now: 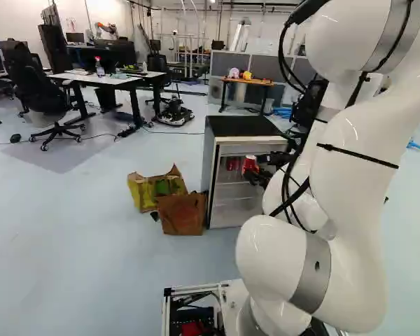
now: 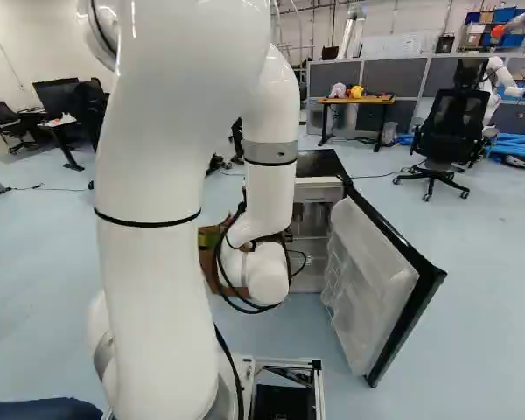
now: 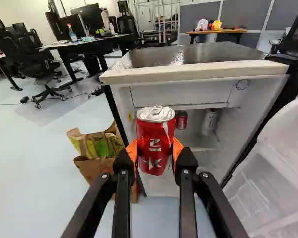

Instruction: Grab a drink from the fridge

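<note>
One pincer (image 1: 253, 170), closing on one red can (image 3: 155, 141) (lid facing up), its orange pads (image 3: 132, 151) pressing both sides and standing a can's width apart. One fridge (image 3: 184, 94), standing open ahead of the pincer, shelving another red can (image 3: 181, 120) and a pale can (image 3: 209, 121) beyond the held one. One door (image 3: 268, 173), hanging open to the pincer's right.

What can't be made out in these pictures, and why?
Red can and fingers, right base view: behind the arm.
Lower inside of the fridge, wrist view: partly behind can and fingers.
Fridge door, left base view: behind the arm.
Contents of the bags, left base view: too small.
Arm's top, left base view: cut off by upper edge.
</note>
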